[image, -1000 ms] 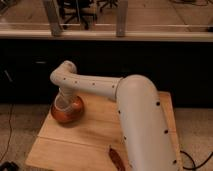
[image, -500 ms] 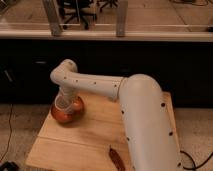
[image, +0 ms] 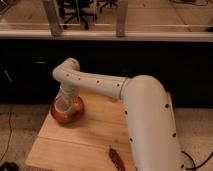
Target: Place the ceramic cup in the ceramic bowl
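The orange-red ceramic bowl (image: 67, 112) sits at the back left of the wooden table (image: 95, 135). A pale cream ceramic cup (image: 63, 104) shows inside the bowl's mouth, right under the end of my arm. My gripper (image: 65, 100) points straight down over the bowl, at the cup. The white wrist hides most of the gripper and the cup's upper part.
A small dark red-brown object (image: 117, 159) lies near the table's front edge. My big white arm (image: 147, 120) crosses the table's right half. A dark counter front (image: 165, 65) stands right behind the table. Floor lies to the left and right.
My gripper has opened. The arm's elbow has shifted slightly; the gripper stays over the bowl with the cup beneath it.
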Robot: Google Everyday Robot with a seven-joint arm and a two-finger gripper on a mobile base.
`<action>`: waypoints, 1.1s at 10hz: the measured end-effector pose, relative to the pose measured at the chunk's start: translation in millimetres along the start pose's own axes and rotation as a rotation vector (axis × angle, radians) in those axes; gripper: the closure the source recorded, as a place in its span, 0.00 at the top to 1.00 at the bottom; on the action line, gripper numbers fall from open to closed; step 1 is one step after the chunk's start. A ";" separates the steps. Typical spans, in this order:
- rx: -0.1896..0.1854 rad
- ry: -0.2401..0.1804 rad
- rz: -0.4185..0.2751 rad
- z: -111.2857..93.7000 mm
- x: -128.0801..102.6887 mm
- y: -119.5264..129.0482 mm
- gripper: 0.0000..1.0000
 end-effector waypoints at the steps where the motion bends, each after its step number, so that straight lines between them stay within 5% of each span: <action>1: 0.006 -0.001 -0.004 -0.1 -0.5 -2.0 0.80; 4: 0.018 0.005 -0.014 -2.4 -0.9 -7.0 0.66; 7: 0.004 0.037 -0.008 -17.0 -5.2 -4.7 0.66; 11: -0.032 0.172 0.039 -78.7 -27.4 16.3 0.80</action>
